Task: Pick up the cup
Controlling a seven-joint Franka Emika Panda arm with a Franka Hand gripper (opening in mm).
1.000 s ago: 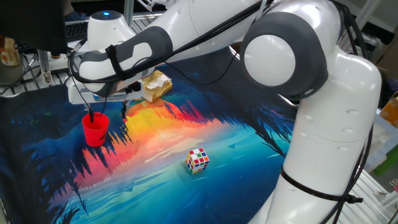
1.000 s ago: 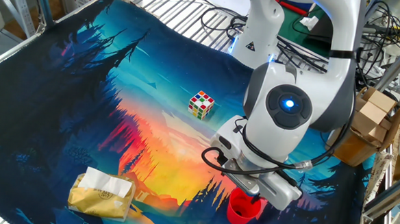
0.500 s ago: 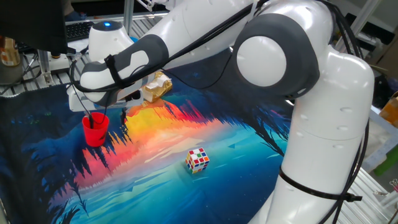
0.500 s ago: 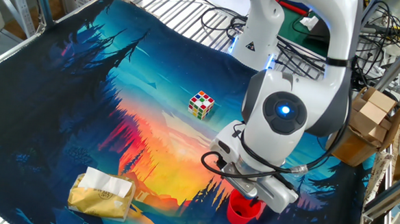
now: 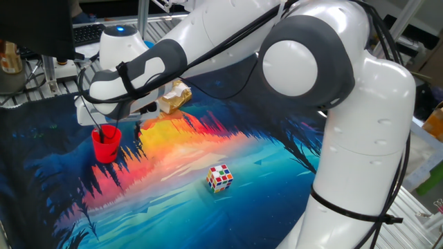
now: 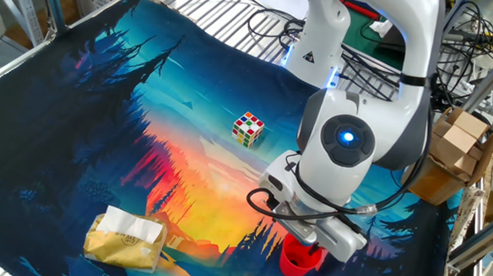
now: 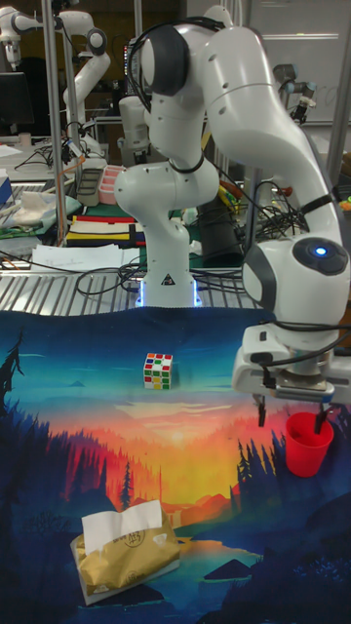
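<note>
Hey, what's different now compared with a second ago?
The arm lowered a little, bringing the pincer down over the red cup: one finger now dips inside its mouth, the other hangs outside the wall. The jaws look open and nothing is lifted yet. The cup, the Rubik's cube and the tissue pack stayed put.

A smooth red plastic cup [image 7: 309, 443] is seen. The counter [image 6: 104, 105] is covered by matt printed cloth. Glossy white shells are shown on the arm [image 5: 360, 124].
</note>
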